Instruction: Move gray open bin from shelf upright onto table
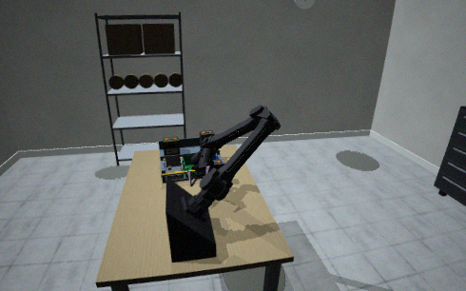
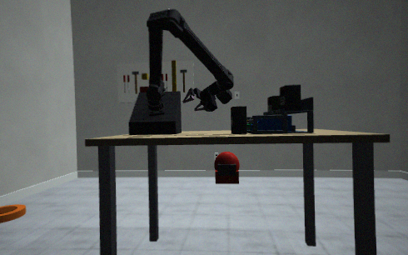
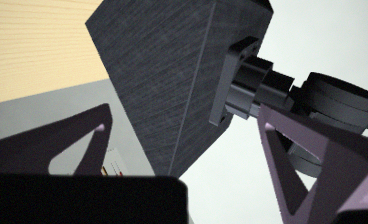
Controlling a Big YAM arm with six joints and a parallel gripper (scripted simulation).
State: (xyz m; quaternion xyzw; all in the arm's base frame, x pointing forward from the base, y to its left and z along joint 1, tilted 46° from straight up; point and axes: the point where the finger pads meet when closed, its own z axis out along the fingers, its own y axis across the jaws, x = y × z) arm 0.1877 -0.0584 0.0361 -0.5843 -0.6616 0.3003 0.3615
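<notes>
A low dark shelf (image 1: 184, 150) (image 2: 310, 122) stands on the far part of the wooden table (image 1: 136, 228) (image 2: 236, 141) (image 3: 35, 50). Two dark box-like things stand on it: one with green and orange on top (image 1: 171, 145) at its left in the top view, and a taller one (image 1: 206, 137) (image 2: 290, 97) with orange on top. They are small and dark; I cannot tell for sure which is the gray bin. My gripper (image 1: 200, 175) (image 2: 190, 106) (image 3: 184, 111) is open, its fingers wide apart with nothing between them. It hangs above the table, short of the shelf, pointing back toward the arm's base.
Green boards (image 1: 188, 163), a yellow bar (image 1: 179, 172) and a blue block (image 2: 269, 123) are under or in front of the shelf. A black upright box (image 2: 238, 120) stands on the shelf's near side. The arm's wedge-shaped base (image 1: 188, 233) (image 2: 156, 125) (image 3: 155, 75) stands on the table.
</notes>
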